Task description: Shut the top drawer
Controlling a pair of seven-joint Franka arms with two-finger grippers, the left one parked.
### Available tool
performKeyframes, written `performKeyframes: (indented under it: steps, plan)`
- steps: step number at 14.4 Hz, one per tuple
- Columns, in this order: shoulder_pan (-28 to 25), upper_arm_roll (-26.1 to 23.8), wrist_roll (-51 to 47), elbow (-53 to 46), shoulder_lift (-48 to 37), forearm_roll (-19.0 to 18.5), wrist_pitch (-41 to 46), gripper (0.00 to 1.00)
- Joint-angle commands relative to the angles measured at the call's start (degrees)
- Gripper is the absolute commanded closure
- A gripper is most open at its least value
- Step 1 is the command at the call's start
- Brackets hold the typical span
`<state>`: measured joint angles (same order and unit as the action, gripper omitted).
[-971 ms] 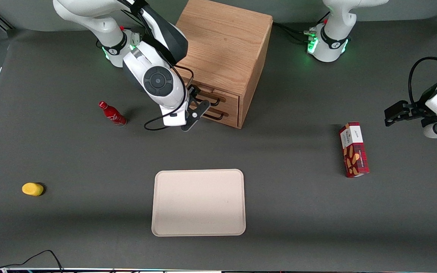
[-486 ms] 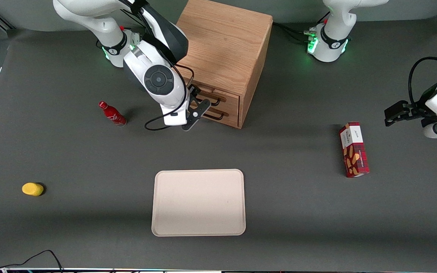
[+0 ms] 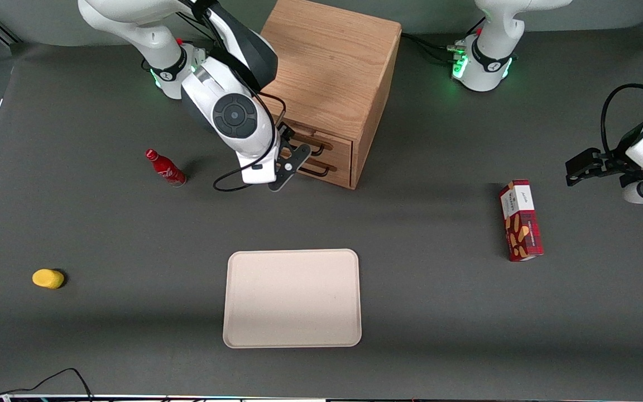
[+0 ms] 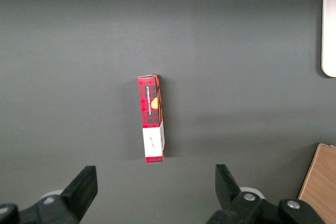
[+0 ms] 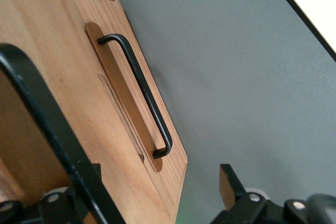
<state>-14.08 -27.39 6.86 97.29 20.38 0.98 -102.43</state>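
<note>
top drawer [image 3: 321, 144]: upper of two in cabinet [image 3: 330, 67], front facing the tray [image 3: 292, 297], long axis along the cabinet front; looks nearly shut. gripper [image 3: 287, 159]: just before the handles, fingers spread, holding nothing. advice: push square to the front, evenly, until flush.

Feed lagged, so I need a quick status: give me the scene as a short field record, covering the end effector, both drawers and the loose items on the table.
end effector: at the cabinet front, by the drawer handles, fingers spread
top drawer: front about flush with the cabinet, looks closed or nearly so
lower drawer: closed
tray: nearer the front camera than the cabinet
red bottle: beside the working arm
yellow object: toward the working arm's end
red box: lying toward the parked arm's end
</note>
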Motion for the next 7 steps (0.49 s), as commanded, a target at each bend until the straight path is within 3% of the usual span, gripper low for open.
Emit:
performKeyframes:
  steps: [1,7]
  plan:
    - [0.28,-2.23,1.84,-1.93,0.72,-0.02,2.14,0.0]
    - [0.98,-3.03,1.41,-6.39,0.72,-0.02,6.52,0.0]
